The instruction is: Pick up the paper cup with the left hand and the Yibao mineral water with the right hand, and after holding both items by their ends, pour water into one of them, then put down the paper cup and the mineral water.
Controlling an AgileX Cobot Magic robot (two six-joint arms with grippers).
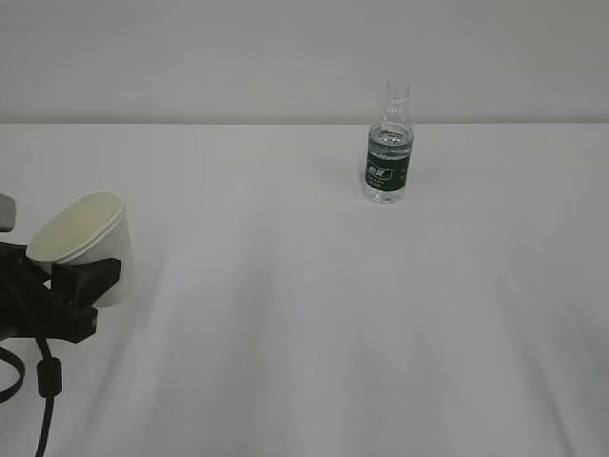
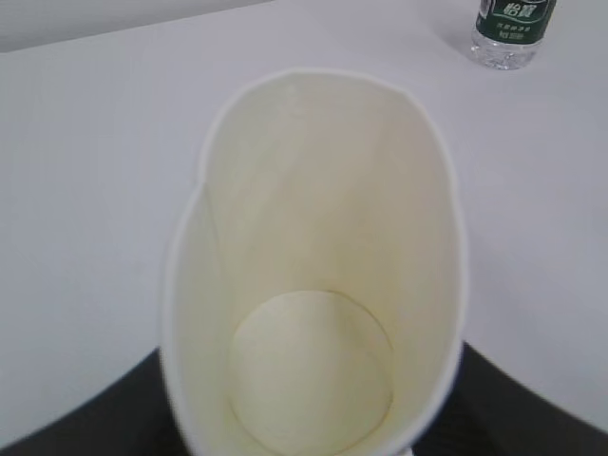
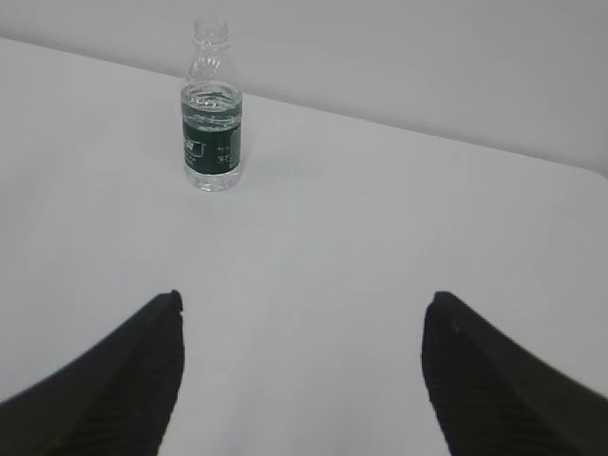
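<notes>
The white paper cup (image 1: 84, 238) is at the far left, tilted with its mouth up and to the left. My left gripper (image 1: 84, 281) is shut on its lower part. In the left wrist view the paper cup (image 2: 313, 266) is squeezed into an oval and its cream inside is empty; the left gripper (image 2: 309, 423) shows only as dark fingers (image 2: 85, 427) at the bottom corners. The Yibao mineral water (image 1: 389, 157) stands upright and uncapped at the back, with water up to its shoulder. My right gripper (image 3: 302, 304) hangs open well short of the Yibao mineral water (image 3: 212, 133), holding nothing.
The white table (image 1: 314, 314) runs back to a pale wall. The Yibao mineral water (image 2: 513, 28) peeks in at the top right of the left wrist view. A black cable (image 1: 46, 400) hangs from the left arm at the front left.
</notes>
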